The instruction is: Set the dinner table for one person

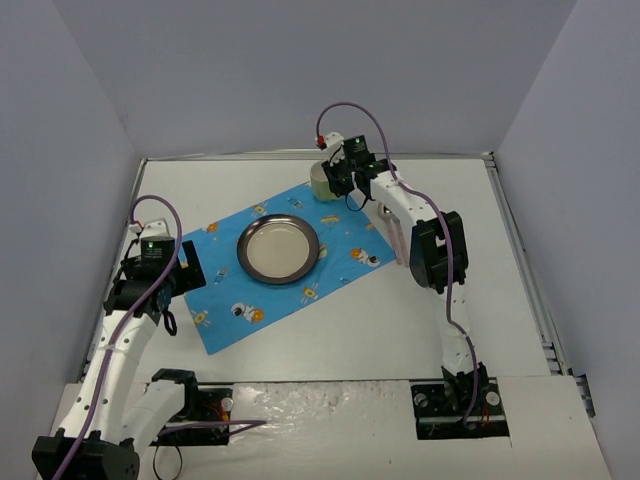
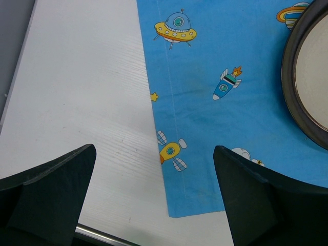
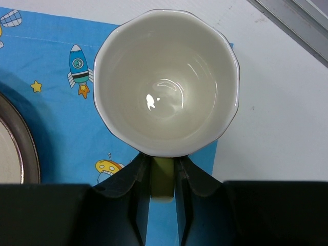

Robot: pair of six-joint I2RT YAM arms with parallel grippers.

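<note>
Pinching cup [image 3: 166,82] by its handle [image 3: 163,185] with right gripper [image 3: 163,165]: lower level onto placemat [image 3: 51,128] corner, one o'clock of plate [image 1: 278,250]; release once seated; left gripper [image 2: 154,151] spread, idle.

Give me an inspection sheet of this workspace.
Surface: matte white dinner table, metal edge strips.
Job's things: blue placemat lies askew; round plate at its middle; cream cup over its far right corner.
Clutter: nothing seen.
Grippers: left gripper open above the placemat's edge; right gripper shut on the cup's handle.
Cables: purple cables loop off both arms.
Surroundings: plain grey walls on three sides.
</note>
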